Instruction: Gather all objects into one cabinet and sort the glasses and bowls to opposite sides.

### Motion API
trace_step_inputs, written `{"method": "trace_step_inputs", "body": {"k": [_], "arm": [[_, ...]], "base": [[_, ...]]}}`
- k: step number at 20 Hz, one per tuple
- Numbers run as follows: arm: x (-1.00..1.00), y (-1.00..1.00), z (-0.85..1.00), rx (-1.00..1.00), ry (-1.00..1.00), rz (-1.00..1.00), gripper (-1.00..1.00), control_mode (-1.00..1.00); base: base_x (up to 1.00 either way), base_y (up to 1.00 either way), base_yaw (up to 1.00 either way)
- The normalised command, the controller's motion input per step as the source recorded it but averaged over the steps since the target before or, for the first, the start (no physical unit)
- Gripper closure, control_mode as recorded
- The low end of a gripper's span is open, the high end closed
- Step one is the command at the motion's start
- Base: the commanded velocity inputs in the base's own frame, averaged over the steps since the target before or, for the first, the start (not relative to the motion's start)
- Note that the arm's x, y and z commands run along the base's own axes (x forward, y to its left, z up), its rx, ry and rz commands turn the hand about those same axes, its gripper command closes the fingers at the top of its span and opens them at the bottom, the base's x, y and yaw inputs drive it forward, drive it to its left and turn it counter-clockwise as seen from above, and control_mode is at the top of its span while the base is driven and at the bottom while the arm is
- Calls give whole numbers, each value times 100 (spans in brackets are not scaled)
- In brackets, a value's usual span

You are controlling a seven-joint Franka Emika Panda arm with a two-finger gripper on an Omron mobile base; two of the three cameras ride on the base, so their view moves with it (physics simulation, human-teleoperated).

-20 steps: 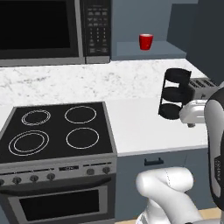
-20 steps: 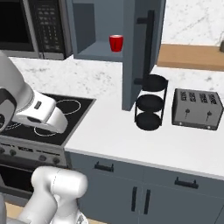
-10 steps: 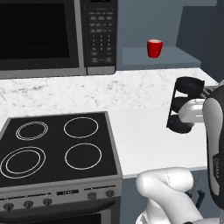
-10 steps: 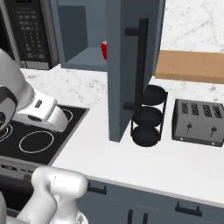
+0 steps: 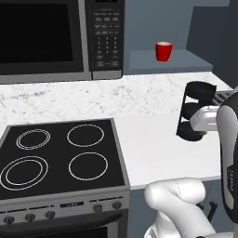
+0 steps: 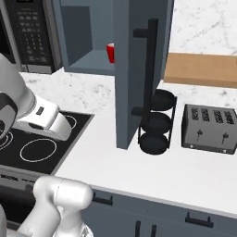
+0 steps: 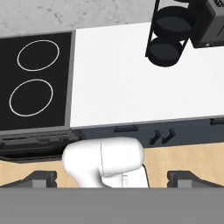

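Fingers [image 7: 43, 176] spread, holding nothing | stove [image 5: 60, 155] left, about the same size as 0.5 s ago, base nearly still | red cup [image 5: 163, 51] on slate-blue recess [image 5: 169, 60] shelf | tiered black rack [image 6: 157, 121] beside toaster [image 6: 210, 128]

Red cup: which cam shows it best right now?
Left base view. The red cup stands whole and unobstructed on the floor of the blue recess right of the microwave. In the right base view, the open cabinet door hides most of it, leaving a red sliver.
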Motion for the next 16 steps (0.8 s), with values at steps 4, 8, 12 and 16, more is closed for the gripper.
{"method": "trace_step_inputs", "body": {"k": [4, 8, 12, 16], "arm": [[0, 0, 0, 0, 0, 0, -100, 100], [0, 0, 0, 0, 0, 0, -100, 100], [0, 0, 0, 0, 0, 0, -100, 100], [0, 0, 0, 0, 0, 0, -100, 100]], "base": [[25, 0, -20], [18, 0, -33], [19, 0, -29], [21, 0, -12]]}}
